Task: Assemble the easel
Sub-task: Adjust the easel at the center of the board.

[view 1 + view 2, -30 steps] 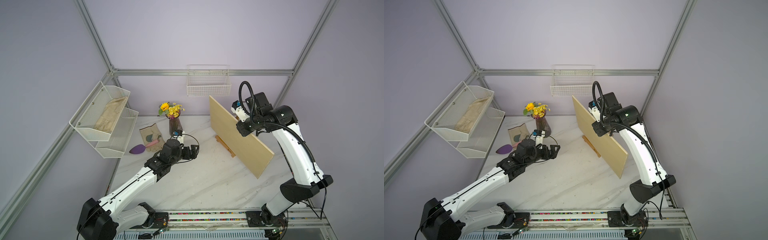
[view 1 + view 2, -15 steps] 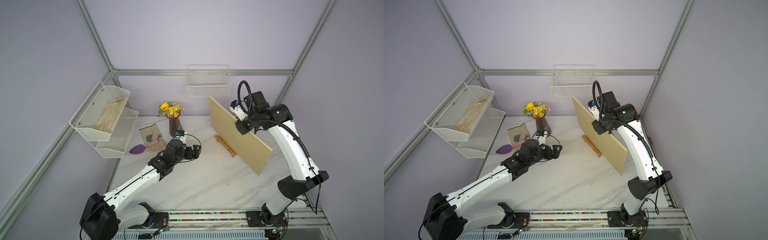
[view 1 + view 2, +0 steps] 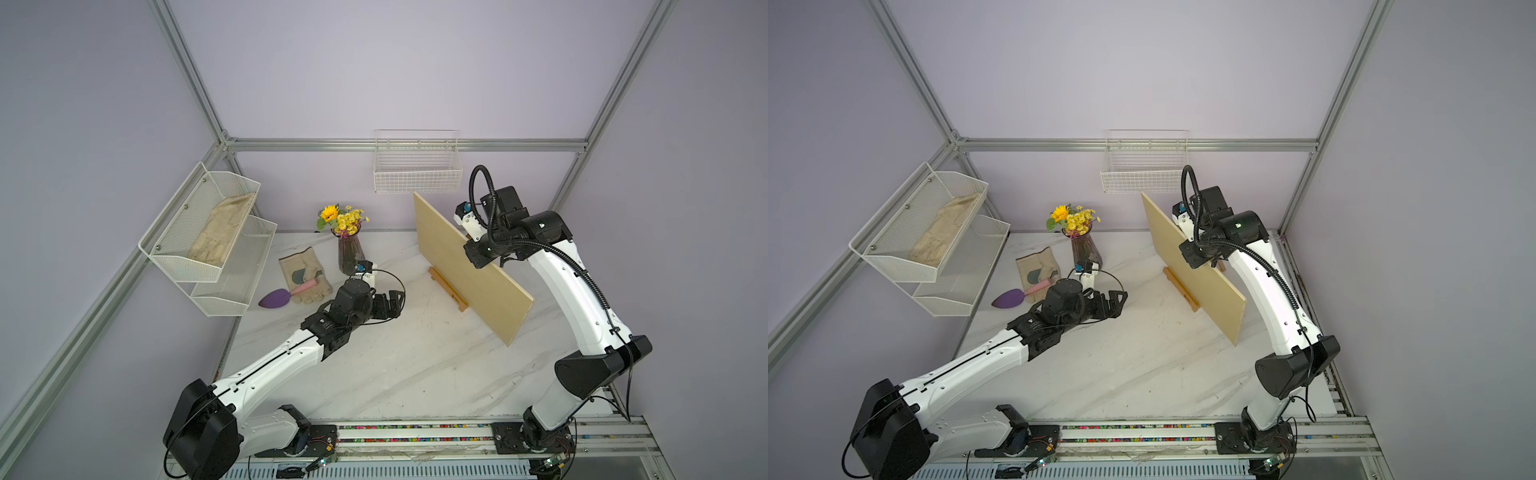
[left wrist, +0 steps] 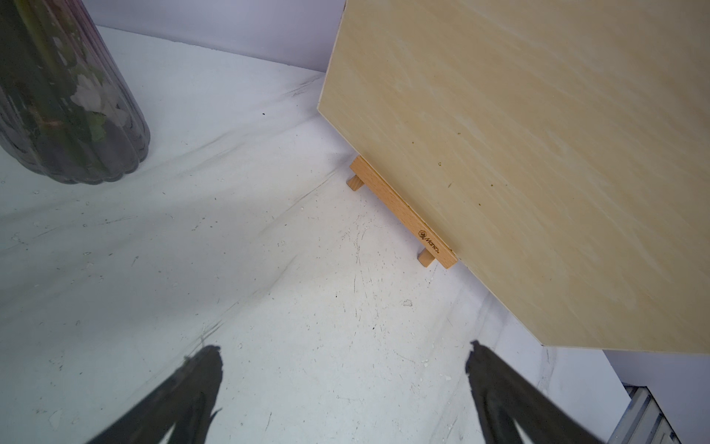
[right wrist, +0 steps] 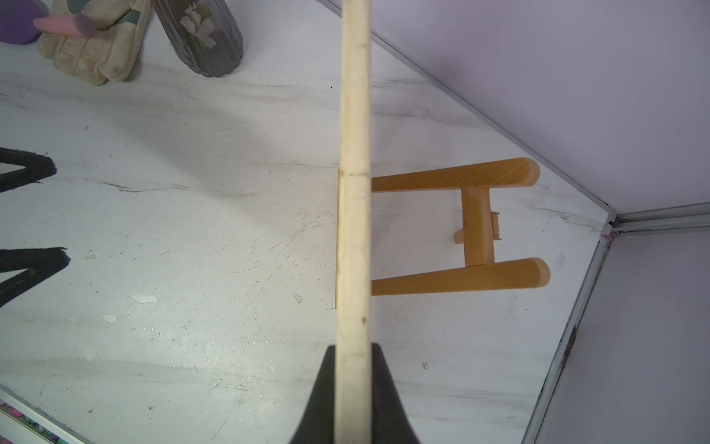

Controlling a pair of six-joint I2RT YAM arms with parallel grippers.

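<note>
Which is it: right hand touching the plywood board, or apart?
Touching. Right wrist view shows the right hand clamped on the plywood board, a finger against each face.

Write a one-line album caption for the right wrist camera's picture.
The right tool pinches a pale board by its edge, the small wooden easel behind it on the white table.

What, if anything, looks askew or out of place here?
The board, clamped at its top edge by the right tool, looks off-centre on the easel: it overhangs the ledge at both ends, more at the near one. White flakes litter the table. Nothing looks spilled or broken.
</note>
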